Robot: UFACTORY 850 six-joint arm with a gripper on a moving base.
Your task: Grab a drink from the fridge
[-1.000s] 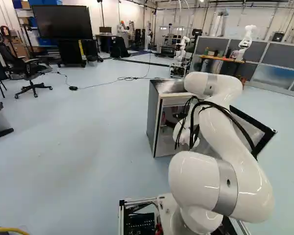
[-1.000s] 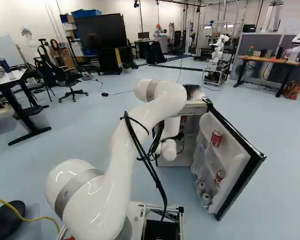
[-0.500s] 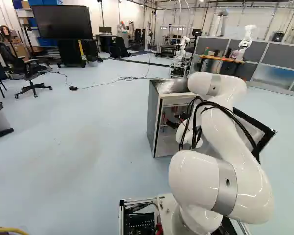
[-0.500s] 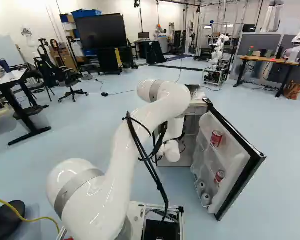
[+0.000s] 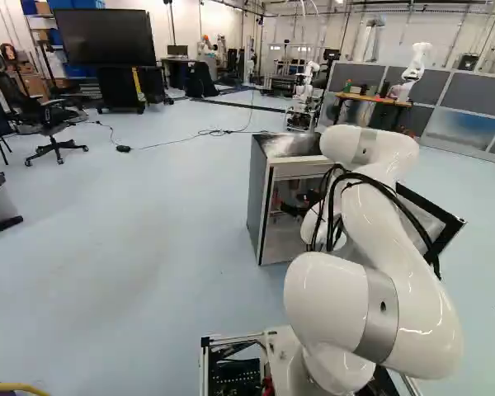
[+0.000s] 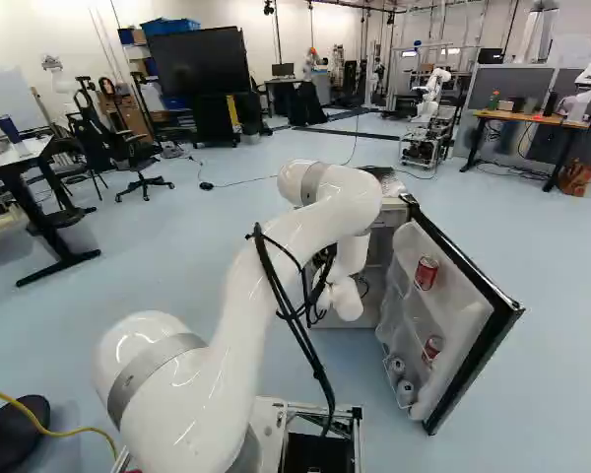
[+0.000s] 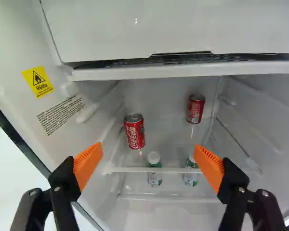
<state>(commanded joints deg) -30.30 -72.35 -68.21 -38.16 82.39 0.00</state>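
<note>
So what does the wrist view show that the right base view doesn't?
Only the wrist view shows two red cans upright on an inner shelf, two green-labelled bottles below that shelf, and the orange pads of the open gripper.

Only the right base view shows two other red cans in the fridge door, plus the wooden-topped desk beyond.

Both show the fridge and part of its inside.

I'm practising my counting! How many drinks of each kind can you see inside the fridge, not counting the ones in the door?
Red soda cans: 2
Plastic bottles: 2
Total: 4
</note>
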